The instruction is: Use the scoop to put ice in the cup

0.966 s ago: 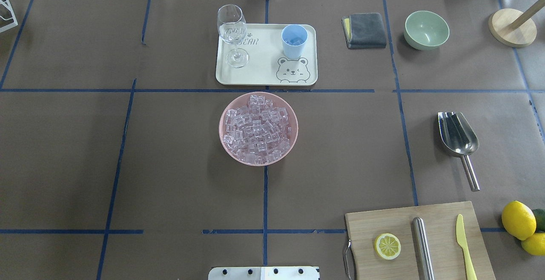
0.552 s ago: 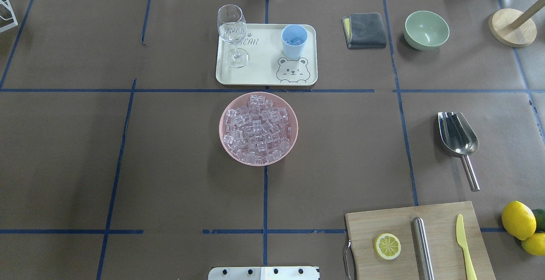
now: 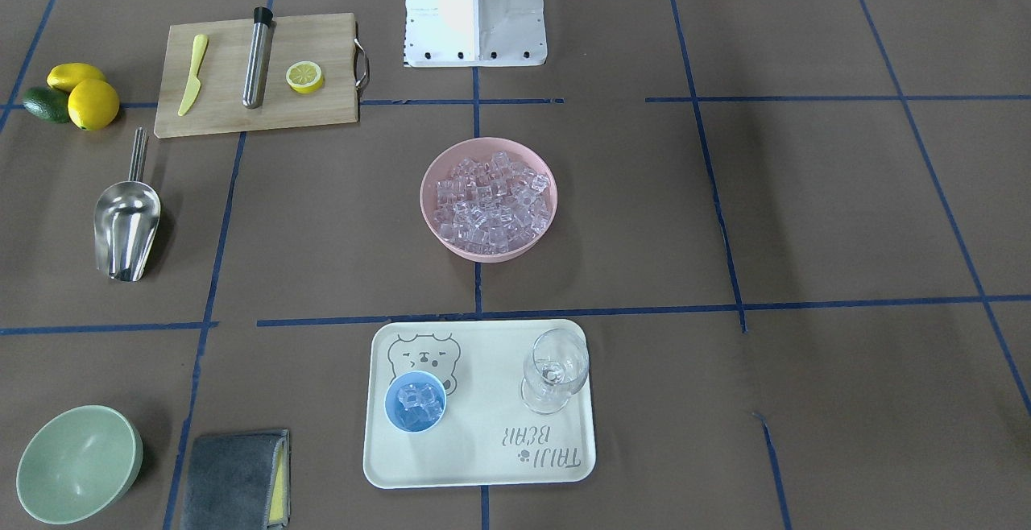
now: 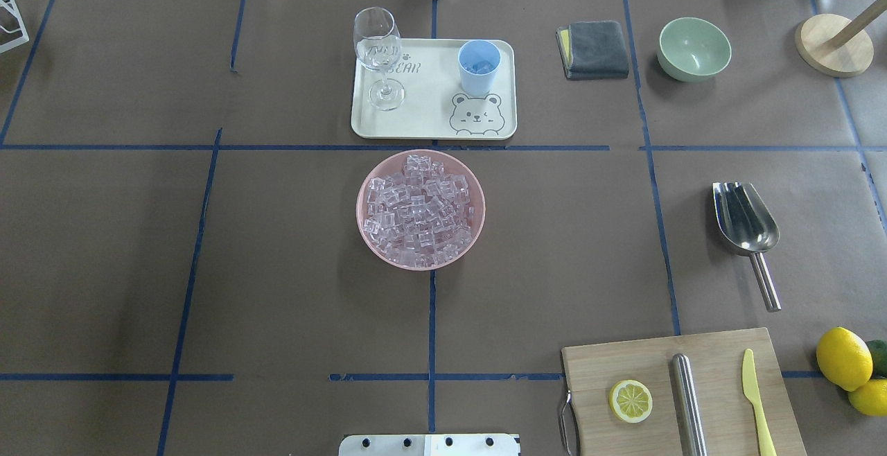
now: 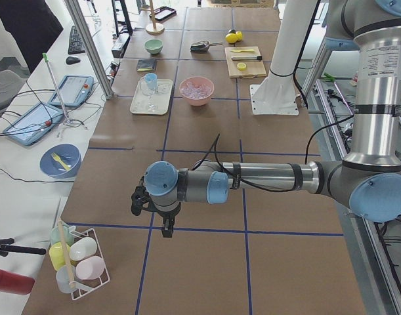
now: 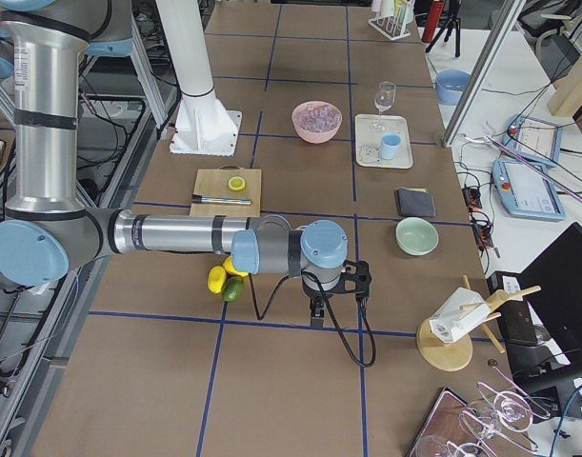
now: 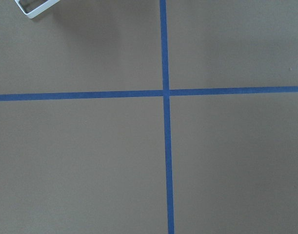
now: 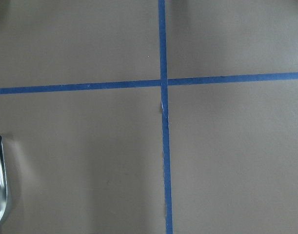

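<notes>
wine glass [image 4: 378, 47], cup [image 4: 479, 68] share tray [image 4: 423, 99]; scoop [image 4: 745, 220] by board [image 4: 624, 359]; left fingers [image 5: 167, 228], right fingers [image 6: 316, 312]: cannot tell opening.

Ice [image 3: 420, 406] in cup [image 3: 414, 402]; scoop [image 3: 126, 220] apart.

Cream tray [image 3: 483, 401], printed "TAIJI BEAR" upside down in front view, "BEAR" overhead

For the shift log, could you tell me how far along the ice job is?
Done: the cup on the tray holds several ice cubes. In hand: nothing; the scoop lies on the table. Left: seemingly nothing; the pink bowl holds the rest.
</notes>
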Controlling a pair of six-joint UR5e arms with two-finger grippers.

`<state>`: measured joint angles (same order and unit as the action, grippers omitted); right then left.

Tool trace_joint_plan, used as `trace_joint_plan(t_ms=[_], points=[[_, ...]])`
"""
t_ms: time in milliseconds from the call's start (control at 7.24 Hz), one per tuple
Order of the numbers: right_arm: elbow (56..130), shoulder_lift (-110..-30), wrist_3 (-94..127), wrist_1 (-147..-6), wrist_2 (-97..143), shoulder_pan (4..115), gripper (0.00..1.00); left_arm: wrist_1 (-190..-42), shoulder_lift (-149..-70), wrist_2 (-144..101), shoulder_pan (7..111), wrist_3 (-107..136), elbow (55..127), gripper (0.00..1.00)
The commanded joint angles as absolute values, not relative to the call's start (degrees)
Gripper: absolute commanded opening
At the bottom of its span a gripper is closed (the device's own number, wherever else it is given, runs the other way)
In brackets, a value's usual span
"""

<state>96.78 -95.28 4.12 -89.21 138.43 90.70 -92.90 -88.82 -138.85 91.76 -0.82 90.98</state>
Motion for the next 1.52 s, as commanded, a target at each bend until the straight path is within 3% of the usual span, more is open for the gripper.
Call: trace_joint_plan(t_ms=[0,1381], points=[[96.77,-95.27,4.04,-89.21,138.43,90.62,1.00,-93.69,-88.77,-138.43,91.76,-0.18,90.97,1.00],[96.68,-95.27,4.13,-89.21,138.43,90.70,1.00,-93.34,-88.86,-134.91,91.58,-0.09,91.06,1.00]])
